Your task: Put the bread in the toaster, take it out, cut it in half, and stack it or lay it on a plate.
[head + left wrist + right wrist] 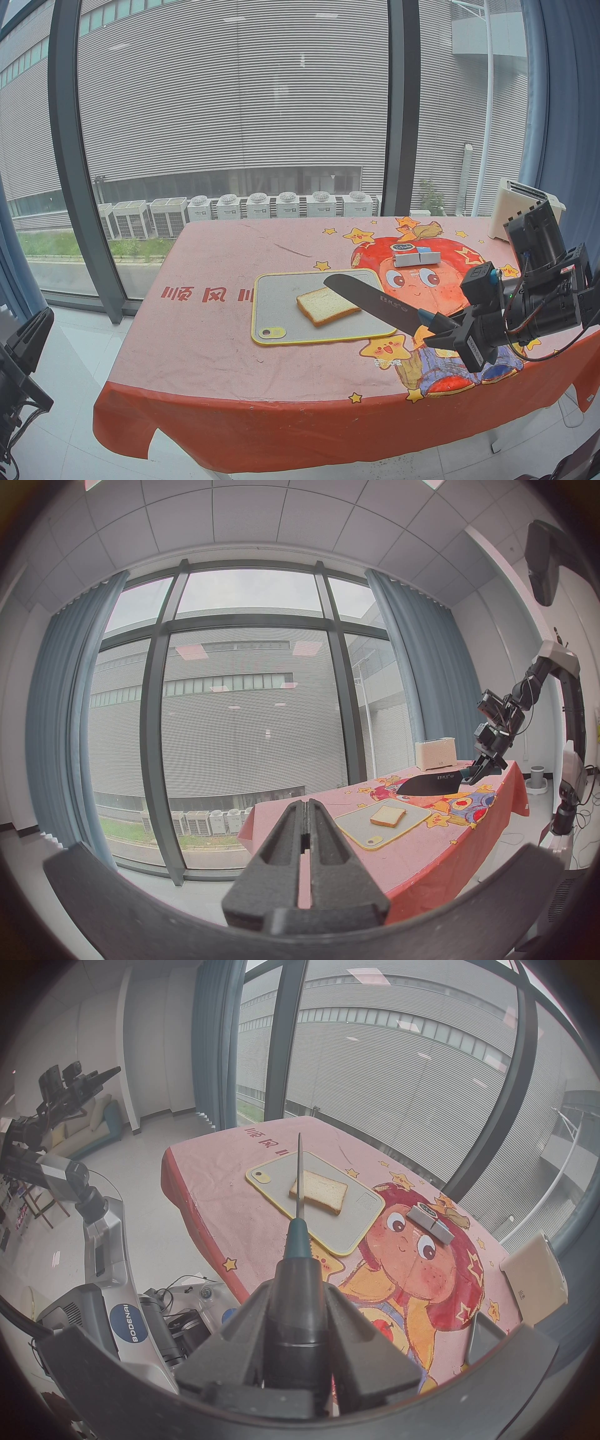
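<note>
A slice of bread (325,306) lies flat on a grey cutting board with a yellow rim (281,312) in the middle of the table. My right gripper (449,329) is shut on the teal handle of a black-bladed knife (375,303). The blade is held in the air above the board, pointing at the bread. In the right wrist view the knife (299,1179) stands edge-on in line with the bread (320,1191), gripped by my right gripper (299,1294). My left gripper (306,849) is shut on nothing, low and off the table's left side (28,340).
A cream toaster (522,206) stands at the table's far right corner. A small grey block (417,257) lies behind the board on the printed cloth. The orange tablecloth (206,350) hangs over the front edge. A large window runs behind the table.
</note>
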Tool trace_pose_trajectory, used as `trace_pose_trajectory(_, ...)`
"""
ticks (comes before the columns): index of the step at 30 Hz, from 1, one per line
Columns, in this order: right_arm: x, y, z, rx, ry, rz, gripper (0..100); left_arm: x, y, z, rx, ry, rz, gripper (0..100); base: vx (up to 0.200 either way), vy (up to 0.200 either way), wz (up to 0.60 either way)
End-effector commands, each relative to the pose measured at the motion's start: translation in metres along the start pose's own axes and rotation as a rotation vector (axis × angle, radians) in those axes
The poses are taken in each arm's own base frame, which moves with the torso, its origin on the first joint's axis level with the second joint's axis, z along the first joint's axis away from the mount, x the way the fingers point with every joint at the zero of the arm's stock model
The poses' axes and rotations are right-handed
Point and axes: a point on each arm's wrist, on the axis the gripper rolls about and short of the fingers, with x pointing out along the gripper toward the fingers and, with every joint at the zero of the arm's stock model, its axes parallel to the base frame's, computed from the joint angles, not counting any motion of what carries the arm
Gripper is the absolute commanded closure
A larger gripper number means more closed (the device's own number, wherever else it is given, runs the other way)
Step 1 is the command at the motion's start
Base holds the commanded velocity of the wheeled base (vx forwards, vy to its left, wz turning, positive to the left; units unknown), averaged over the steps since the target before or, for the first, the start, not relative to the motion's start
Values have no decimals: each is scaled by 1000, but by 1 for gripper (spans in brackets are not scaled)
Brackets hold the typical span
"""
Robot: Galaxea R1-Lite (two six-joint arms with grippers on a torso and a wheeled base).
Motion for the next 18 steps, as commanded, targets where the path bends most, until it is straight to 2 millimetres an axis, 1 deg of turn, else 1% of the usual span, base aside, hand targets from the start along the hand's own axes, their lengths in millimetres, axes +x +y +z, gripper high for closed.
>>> trace_pose_trajectory(1, -3, 0, -1, 0, -6, -3, 100, 8, 2, -2, -1, 34, -5, 100, 0, 0, 0)
trace_pose_trajectory(8, -3, 1, -3, 0, 2, -1, 100, 8, 2, -3, -1, 39, -14, 100, 0, 0, 0)
trace_pose_trajectory(15, -3, 1, -6, 0, 7, 1, 100, 17, 3, 6, 0, 24, -75, 100, 0, 0, 0)
trace_pose_trajectory(17, -3, 1, -7, -1, 2, -1, 100, 20, 0, 11, -2, 7, -156, 100, 0, 0, 0)
trace_pose_trajectory(18, -3, 1, -7, -1, 0, 0, 100, 20, 0, 12, -2, 7, -161, 100, 0, 0, 0)
